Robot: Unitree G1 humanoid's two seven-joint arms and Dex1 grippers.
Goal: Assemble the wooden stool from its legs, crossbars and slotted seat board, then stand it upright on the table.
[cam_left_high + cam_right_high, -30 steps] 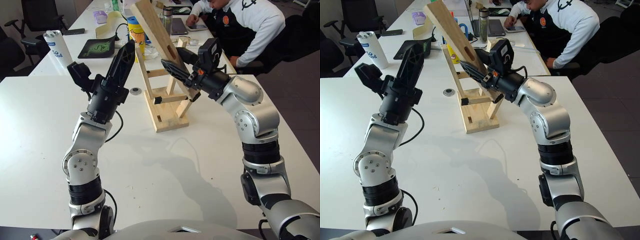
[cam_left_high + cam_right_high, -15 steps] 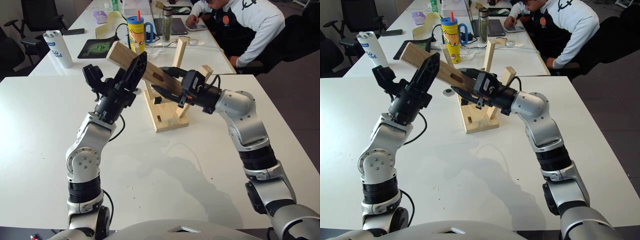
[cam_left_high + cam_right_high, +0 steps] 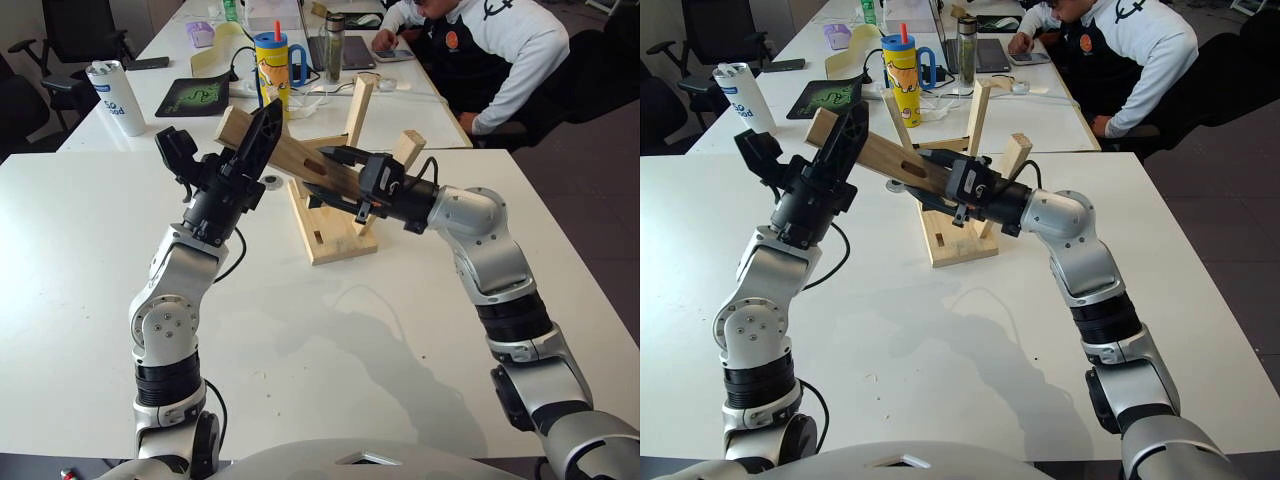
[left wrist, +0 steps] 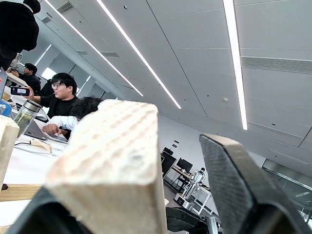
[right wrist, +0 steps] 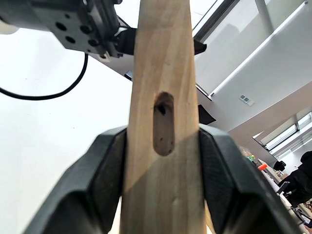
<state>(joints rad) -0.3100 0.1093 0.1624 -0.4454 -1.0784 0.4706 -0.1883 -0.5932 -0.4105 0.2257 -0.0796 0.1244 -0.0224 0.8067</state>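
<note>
The slotted seat board is held in the air over the leg frame on the tabletop. It is clamped at the slot by the right pincer. The left pincer is spread loosely around its end. With one firm grip, the board is judged liable to twist, and the frame may be toppled.

Bare table is left in front of the frame and to its right. Above the frame, passage is barred by the board, with the right gripper and left gripper at it, and by 3 upright legs.
</note>
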